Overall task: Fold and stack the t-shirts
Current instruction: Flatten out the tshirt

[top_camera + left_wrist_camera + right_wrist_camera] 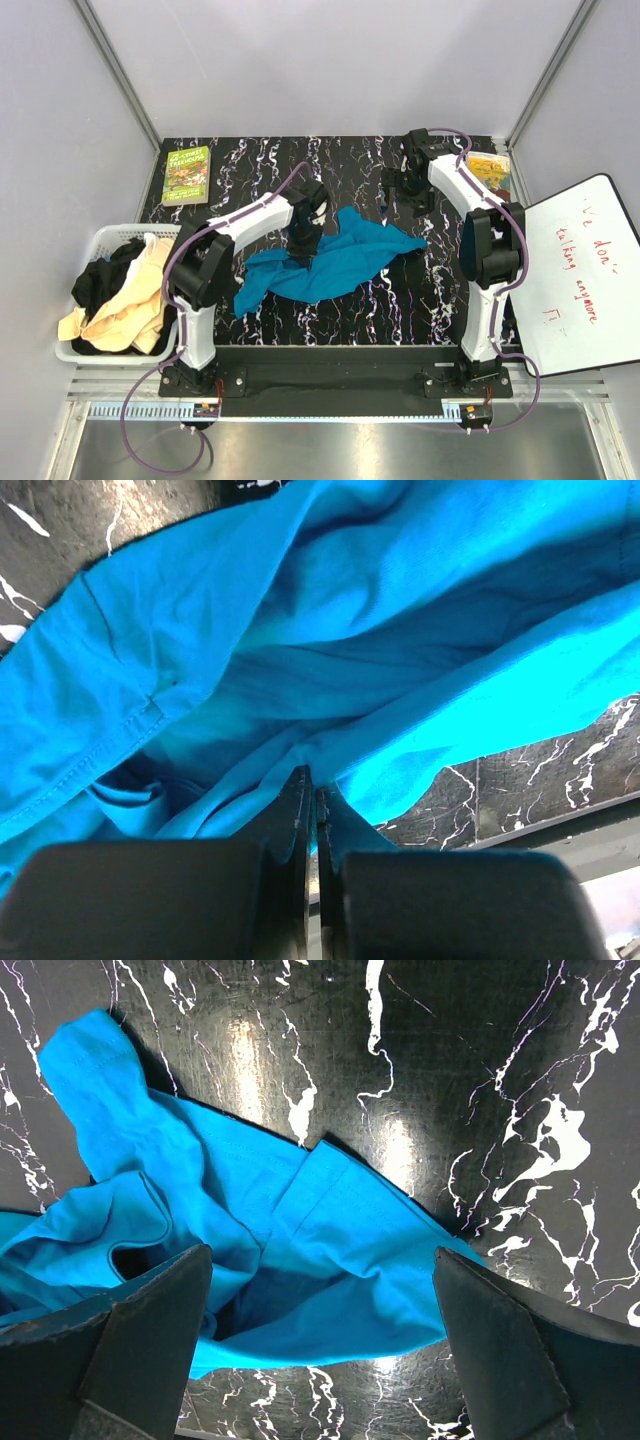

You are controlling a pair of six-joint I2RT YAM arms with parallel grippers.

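The t-shirt (pixel 335 265) is plain bright teal blue. The table (pixel 430 300) is black with white marble veins. The white slatted basket (pixel 110 232) shows a black shirt (pixel 100 278) and cream-beige shirts (pixel 130 310). One book (pixel 186 175) is green, another book (pixel 490 172) yellow; the board (pixel 590 300) is white with red handwriting

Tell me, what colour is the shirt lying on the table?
The t-shirt is a plain, bright teal blue. It shows best in the left wrist view.

T-shirt (pixel 345 265) on table (pixel 420 300) centre, basket (pixel 101 233) left, book (pixel 186 175) behind it, whiteboard (pixel 580 270) right
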